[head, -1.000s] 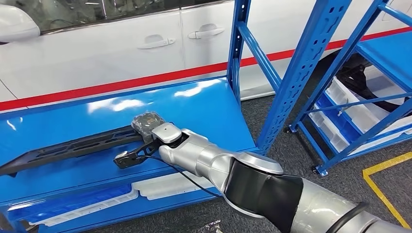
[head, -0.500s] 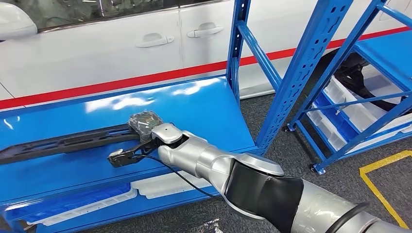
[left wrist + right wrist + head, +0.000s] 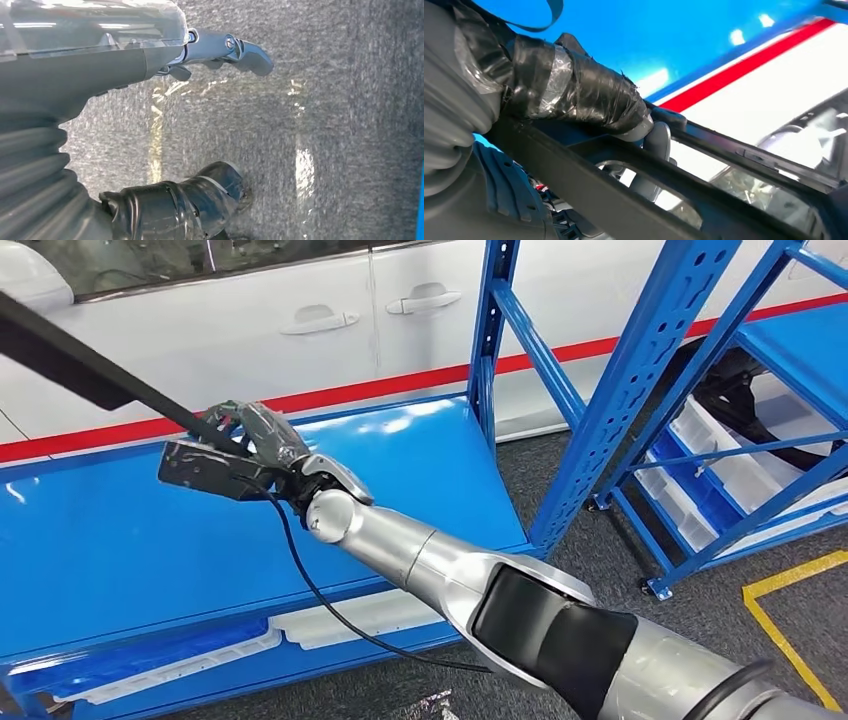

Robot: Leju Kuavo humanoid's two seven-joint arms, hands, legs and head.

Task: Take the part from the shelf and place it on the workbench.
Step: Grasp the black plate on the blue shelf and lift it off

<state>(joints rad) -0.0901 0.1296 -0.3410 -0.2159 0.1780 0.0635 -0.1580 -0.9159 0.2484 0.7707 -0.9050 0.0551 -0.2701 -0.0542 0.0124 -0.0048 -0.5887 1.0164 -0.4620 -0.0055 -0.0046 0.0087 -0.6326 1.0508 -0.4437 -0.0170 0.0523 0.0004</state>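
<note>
1. Head view: the right hand grips one end of the part, a long black frame-like bar. The part is lifted clear above the blue shelf, tilted, running up and away toward the picture's upper left corner. The silver right arm reaches in from the lower right, with a black cable hanging from the wrist. Behind the shelf stands a white car with a red stripe along its side. To the right is a second blue rack holding white bins. A yellow floor line lies on grey carpet.

2. Left wrist view: the left hand hangs above the grey carpet floor, its fingers apart from the dark taped thumb and nothing between them. It holds nothing.

3. Right wrist view: the right hand's taped thumb lies over the black bar of the part, with a grey finger coming round from the other side. The grip is closed on it. The blue shelf surface and the car's red stripe show beyond.
</note>
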